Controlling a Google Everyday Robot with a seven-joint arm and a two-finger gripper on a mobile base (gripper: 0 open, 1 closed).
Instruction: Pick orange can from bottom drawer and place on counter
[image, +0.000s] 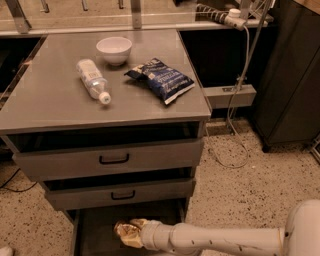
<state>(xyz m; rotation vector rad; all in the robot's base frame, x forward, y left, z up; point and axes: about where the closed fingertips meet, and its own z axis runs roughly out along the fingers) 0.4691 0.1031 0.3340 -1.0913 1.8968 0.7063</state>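
Note:
The orange can (126, 234) is a creased copper-orange can low in the open bottom drawer (97, 231), near its middle. My gripper (132, 231) reaches in from the lower right on a long cream arm and is closed around the can, whose right part is hidden by the fingers (138, 222). Whether the can rests on the drawer's dark floor or hangs just above it I cannot tell. The counter (50, 97) is the gray cabinet top above.
On the counter lie a clear plastic bottle (93, 80), a white bowl (114, 49) and a blue chip bag (161, 79). Two gray drawer fronts (114, 159) with black handles hang above the open drawer. A cable (235, 150) and a dark cabinet (290, 75) stand to the right.

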